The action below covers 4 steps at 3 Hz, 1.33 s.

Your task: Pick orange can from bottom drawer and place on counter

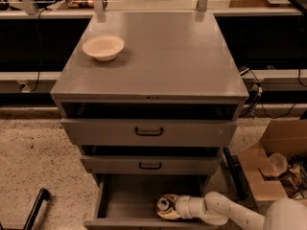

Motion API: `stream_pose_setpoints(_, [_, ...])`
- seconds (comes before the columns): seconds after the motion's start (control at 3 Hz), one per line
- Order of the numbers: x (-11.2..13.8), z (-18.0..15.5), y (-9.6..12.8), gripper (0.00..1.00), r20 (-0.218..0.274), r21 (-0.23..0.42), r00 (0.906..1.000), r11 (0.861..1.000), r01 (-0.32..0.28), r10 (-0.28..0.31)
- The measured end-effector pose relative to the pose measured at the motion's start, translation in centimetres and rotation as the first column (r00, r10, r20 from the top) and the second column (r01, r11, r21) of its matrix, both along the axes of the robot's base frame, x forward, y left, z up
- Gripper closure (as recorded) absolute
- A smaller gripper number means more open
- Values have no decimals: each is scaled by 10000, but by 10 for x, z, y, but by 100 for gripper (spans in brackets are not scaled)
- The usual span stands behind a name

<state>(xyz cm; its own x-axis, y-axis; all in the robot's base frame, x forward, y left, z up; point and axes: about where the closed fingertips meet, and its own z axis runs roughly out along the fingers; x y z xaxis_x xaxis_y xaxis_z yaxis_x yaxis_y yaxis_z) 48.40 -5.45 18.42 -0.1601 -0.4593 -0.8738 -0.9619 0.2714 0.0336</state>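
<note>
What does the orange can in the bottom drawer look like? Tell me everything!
The orange can is small and shiny, with an orange-brown body and a round silver top; it looks like metal. It sits in the open bottom drawer, near the front, right of the middle, its top turned toward the camera. The robot's white tool is right at it, reaching in from the right and hiding part of its body. I cannot tell if the tool is holding it.

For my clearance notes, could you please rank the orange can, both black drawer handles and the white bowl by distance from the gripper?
From the gripper in the bottom drawer:
1. orange can, at it
2. middle drawer handle, just above
3. top drawer handle, higher
4. white bowl, on counter, back left
</note>
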Motion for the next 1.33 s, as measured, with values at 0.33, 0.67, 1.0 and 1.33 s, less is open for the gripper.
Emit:
stream_pose_setpoints(0.33, [8, 29, -4, 81, 386, 1194, 9989, 9926, 208, -256])
stream_pose_setpoints(0.67, [9, 96, -17, 100, 730, 2183, 9971, 9759, 41, -205])
stream_pose_setpoints(1.0, [1, 183, -31, 100, 965, 2254, 9915, 9684, -1068, 869])
stream_pose_setpoints(1.33, [0, 264, -47, 100, 858, 1683, 9681, 9543, -2469, 2353])
